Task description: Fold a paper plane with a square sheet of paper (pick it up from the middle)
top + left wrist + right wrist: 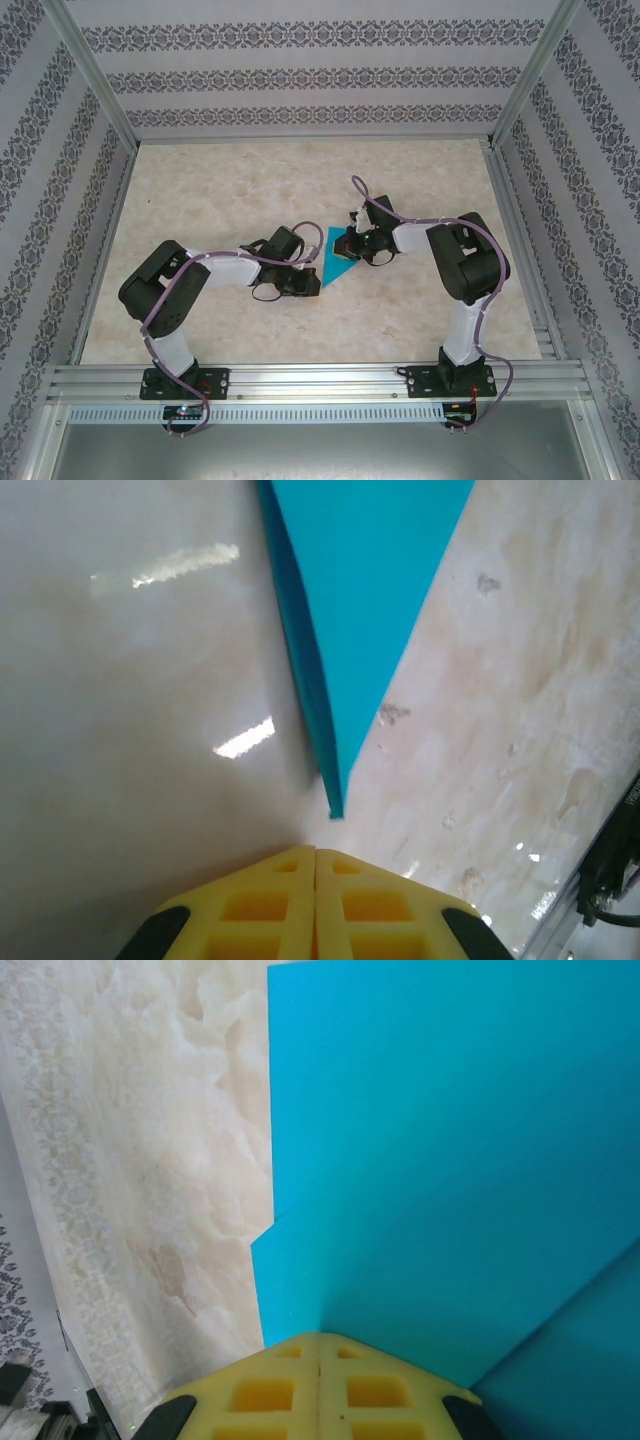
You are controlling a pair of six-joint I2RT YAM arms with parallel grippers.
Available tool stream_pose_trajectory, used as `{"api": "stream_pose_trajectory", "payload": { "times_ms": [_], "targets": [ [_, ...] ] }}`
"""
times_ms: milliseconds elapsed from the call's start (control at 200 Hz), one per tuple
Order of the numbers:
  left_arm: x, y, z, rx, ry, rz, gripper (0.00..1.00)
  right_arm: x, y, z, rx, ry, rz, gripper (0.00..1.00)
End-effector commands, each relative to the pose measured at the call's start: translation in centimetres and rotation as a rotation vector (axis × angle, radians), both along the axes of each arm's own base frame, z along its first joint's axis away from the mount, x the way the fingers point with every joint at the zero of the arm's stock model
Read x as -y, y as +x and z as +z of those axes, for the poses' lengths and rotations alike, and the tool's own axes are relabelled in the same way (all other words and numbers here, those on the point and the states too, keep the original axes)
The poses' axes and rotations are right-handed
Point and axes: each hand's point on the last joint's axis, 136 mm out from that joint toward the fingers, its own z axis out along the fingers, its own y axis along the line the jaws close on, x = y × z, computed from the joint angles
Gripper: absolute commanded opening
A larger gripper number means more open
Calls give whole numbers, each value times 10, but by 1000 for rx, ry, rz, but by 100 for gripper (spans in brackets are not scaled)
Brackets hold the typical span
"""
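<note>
The square sheet of paper is bright teal and lies folded into a pointed triangle on the table between the two arms. In the left wrist view the paper narrows to a sharp tip just ahead of my left gripper. That gripper's yellow fingers are pressed together with nothing between them, a little short of the tip. My right gripper is shut too, and its fingertips sit against the paper near a stepped layered edge. A raised fold runs off to the lower right.
The marble-patterned tabletop stretches out behind and to both sides of the arms. Patterned walls and aluminium frame posts enclose it. A metal rail runs along the near edge by the arm bases.
</note>
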Motion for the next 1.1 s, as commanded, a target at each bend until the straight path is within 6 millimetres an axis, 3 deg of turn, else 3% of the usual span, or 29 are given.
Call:
{"api": "stream_pose_trajectory", "payload": {
  "times_ms": [0, 95, 160, 345, 545, 684, 889, 1099],
  "targets": [
    [7, 19, 35, 122, -44, 24, 8, 31, -14, -55, -98, -168, -60, 2],
    [17, 38, 55, 200, -94, 57, 7, 31, -14, -56, -103, -164, -63, 2],
    [25, 47, 58, 209, -115, 59, 7, 31, -14, -56, -104, -160, -65, 2],
    [44, 51, 33, 127, -133, 42, 7, 28, -10, -52, -97, -143, -70, 2],
    [38, 50, 10, 99, -67, 41, 7, 26, -8, -49, -91, -133, -70, 2],
    [29, 40, -10, 60, -15, 30, 6, 27, -8, -49, -95, -138, -73, 2],
    [3, 5, -35, -16, 80, -1, 6, 30, -11, -51, -104, -150, -72, 2],
    [-9, -18, -27, -17, 96, -53, 4, 34, -12, -51, -106, -163, -72, 2]
  ]
}}
